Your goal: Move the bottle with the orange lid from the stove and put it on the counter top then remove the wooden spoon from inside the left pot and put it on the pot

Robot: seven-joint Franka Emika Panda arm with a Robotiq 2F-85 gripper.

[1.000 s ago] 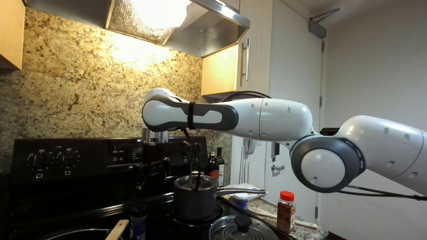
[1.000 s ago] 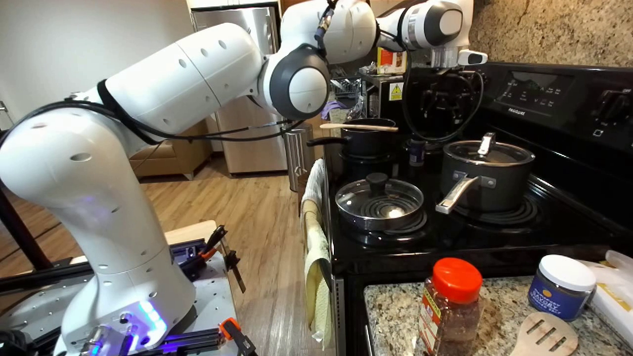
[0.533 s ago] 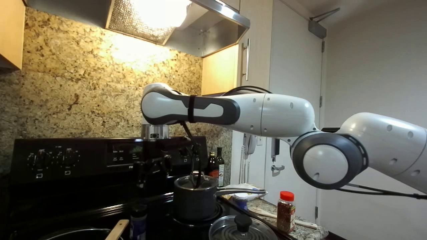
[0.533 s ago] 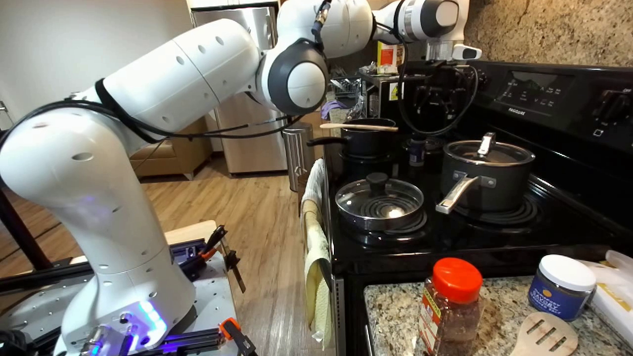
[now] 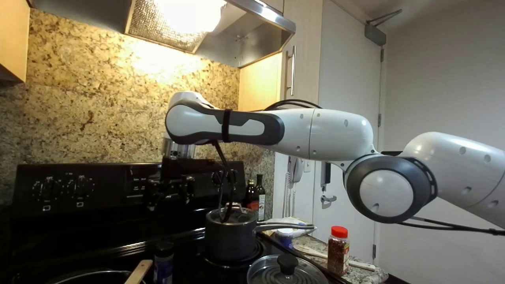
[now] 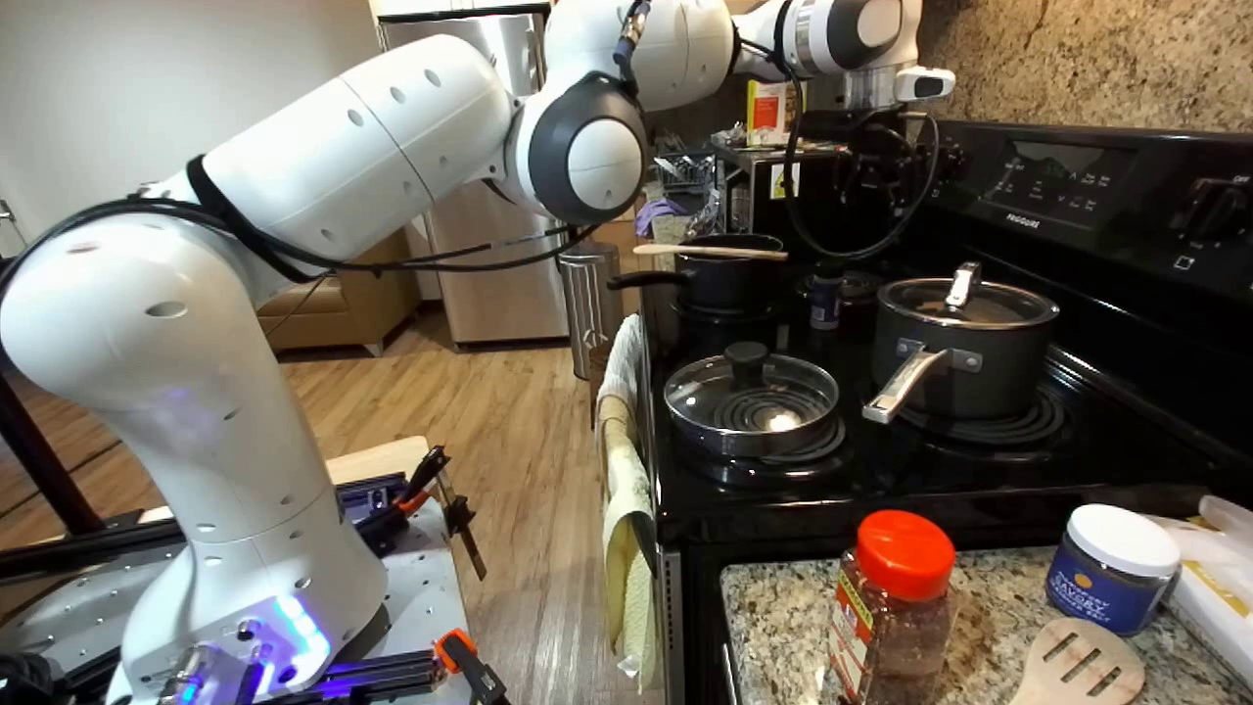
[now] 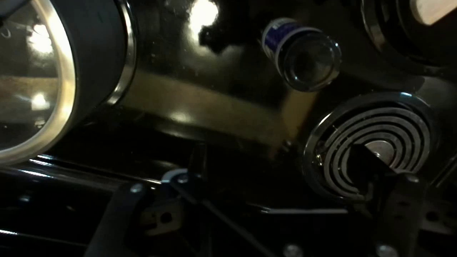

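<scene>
The bottle with the orange-red lid (image 6: 891,607) stands upright on the granite counter top (image 6: 778,617); it also shows in an exterior view (image 5: 338,252). The wooden spoon (image 6: 710,252) lies across the rim of the black left pot (image 6: 729,284). Its end also shows in an exterior view (image 5: 139,272) and at the top right corner of the wrist view (image 7: 435,10). My gripper (image 7: 285,164) is open, with its dark fingers wide apart and nothing between them. It hangs above the back of the stove, apart from the pot and spoon, and shows dark in both exterior views (image 6: 876,181) (image 5: 169,193).
A purple-labelled bottle (image 6: 824,302) stands on the stove between the pots. A lidded grey pot (image 6: 964,352) and a glass-lidded pan (image 6: 749,401) are on burners. A bare coil burner (image 7: 410,132) lies below the gripper. A slotted spatula (image 6: 1082,666) and blue jar (image 6: 1111,578) are on the counter.
My arm and gripper have risen above the stove, and the hand has tilted slightly. The bottle, spoon and pots have not moved.
</scene>
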